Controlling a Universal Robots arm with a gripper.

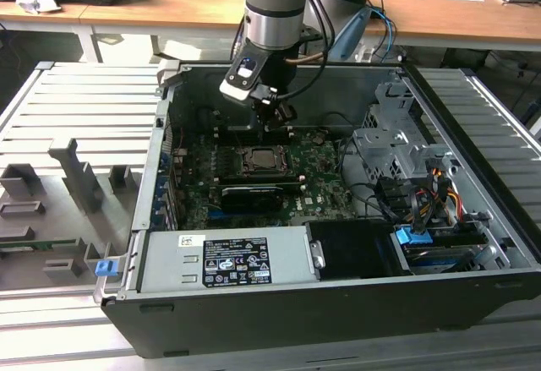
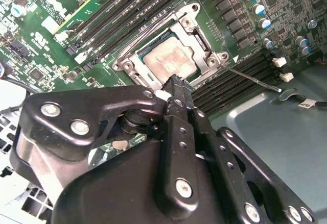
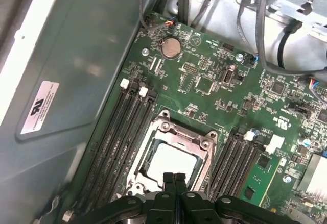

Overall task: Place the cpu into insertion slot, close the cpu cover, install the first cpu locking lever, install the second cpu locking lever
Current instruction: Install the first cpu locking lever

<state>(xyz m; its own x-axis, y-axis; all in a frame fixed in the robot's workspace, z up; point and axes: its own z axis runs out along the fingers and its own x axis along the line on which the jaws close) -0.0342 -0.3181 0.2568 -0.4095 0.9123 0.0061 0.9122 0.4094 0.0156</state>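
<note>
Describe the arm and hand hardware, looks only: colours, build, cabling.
The arm is a silver-grey cylinder with a dark band. A white-and-black module with a blue spot sits at the wrist, and black cables loop beside it. The hand is matte black: flat linkage plates fastened with silver screws, tapering to two narrow fingers.

Light falls from above in the exterior view: the wooden surface [image 1: 169,8] at the back is bright and pale, but the inside of the computer case [image 1: 338,324] is much darker and full of shade. In the second wrist view the chip [image 2: 168,60] has white glare on its top, and the black gripper [image 2: 176,81] near the camera is dark, with shiny screws [image 2: 50,110]. In the first wrist view the grey case wall [image 3: 76,55] looks hazy with a dull shine.
</note>
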